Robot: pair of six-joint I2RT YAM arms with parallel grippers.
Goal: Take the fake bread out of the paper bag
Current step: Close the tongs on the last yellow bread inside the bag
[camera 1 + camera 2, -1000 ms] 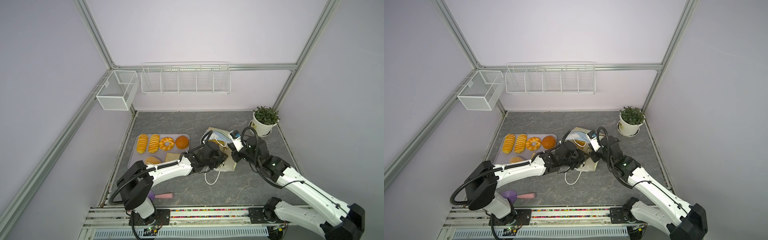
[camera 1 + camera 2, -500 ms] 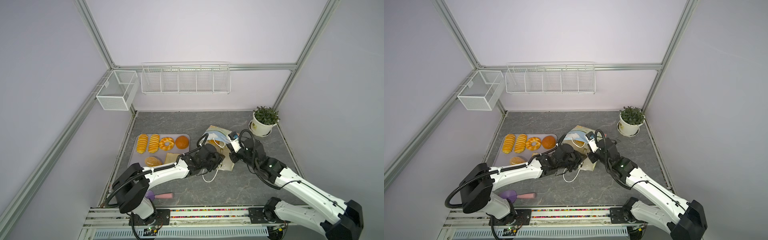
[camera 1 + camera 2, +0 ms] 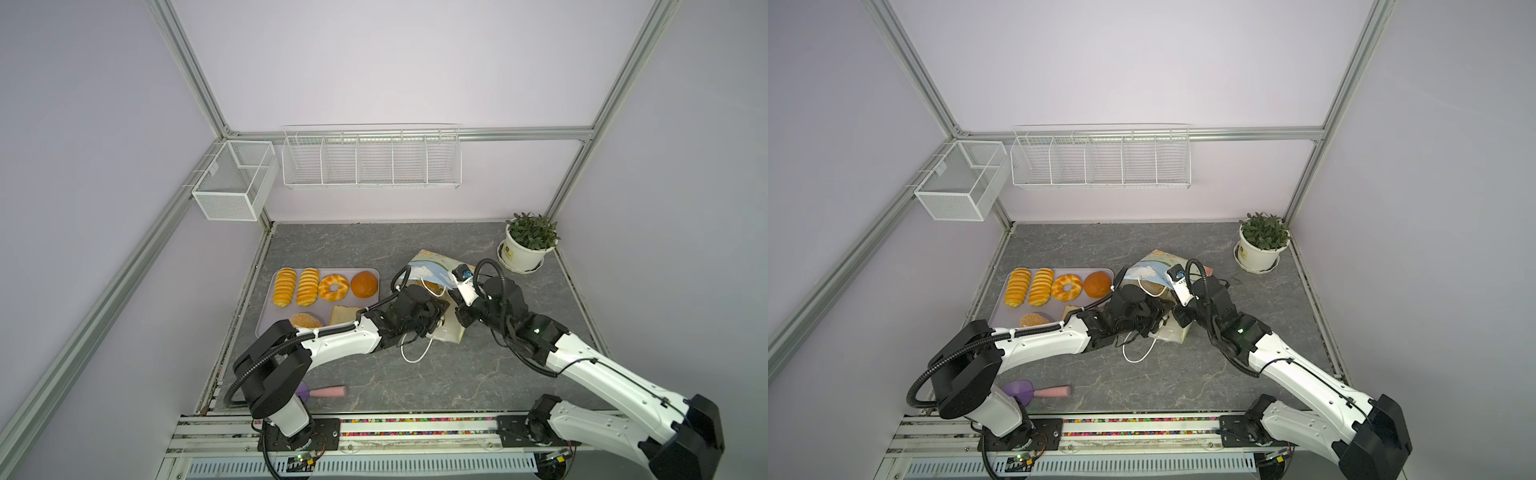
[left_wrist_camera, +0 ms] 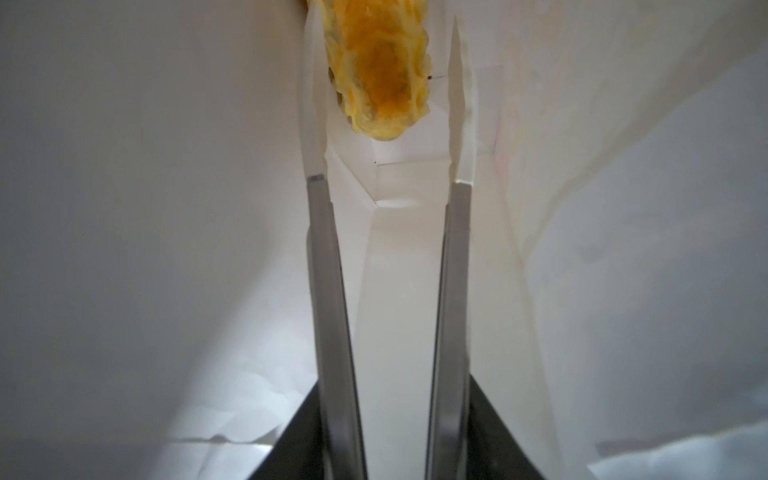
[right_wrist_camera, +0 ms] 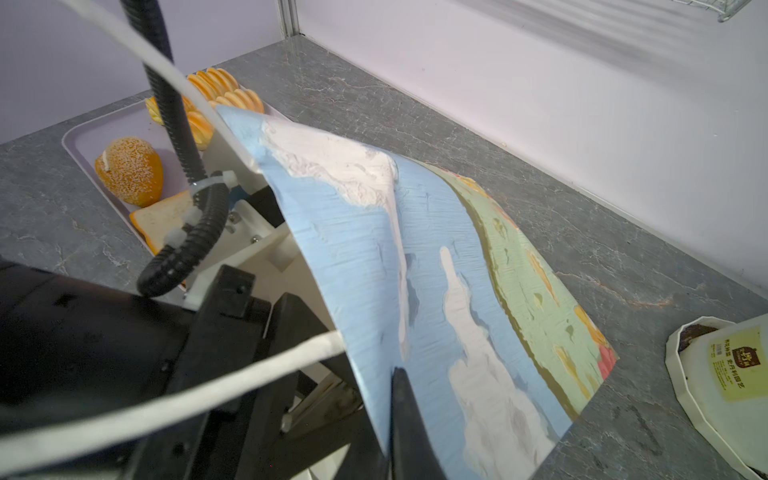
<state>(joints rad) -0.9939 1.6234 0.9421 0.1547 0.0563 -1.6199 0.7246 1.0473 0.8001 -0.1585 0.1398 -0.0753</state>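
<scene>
Chiefly, the risk lies in the grab itself. The left gripper (image 4: 382,37) is deep inside the tall paper bag (image 3: 432,266) printed with blue sky, clouds and meadow. Its slim metal fingers are spread with nothing between them. The one golden-orange, wrinkle-skinned toy bread (image 4: 382,95) visible in there rests by the folded bottom, its rounded near end showing between the white pad tips. Whether a pad touches it I cannot tell. Closing too early would likely nip only that tip, which could squirt into a corner. Pushing on could shove the whole bag along the smooth grey veined counter (image 3: 332,245).

The right gripper (image 5: 390,419) is pressed together on the bag's upper wall near the mouth, holding it open. Thin paper may tear or slip there, and the wall would drop onto the left arm. A loose white cord handle (image 3: 411,360) trails toward the counter's front edge and could snag.

The bag lies on its side right of the counter's middle, creased, matte white within. Near the left edge a pale lilac tray (image 3: 266,324) carries glossy ridged loaves (image 3: 307,286), a braided ring (image 3: 333,286), a smooth bun (image 3: 364,284), a seeded bun (image 3: 305,320) and a toast slice (image 3: 343,313).
</scene>
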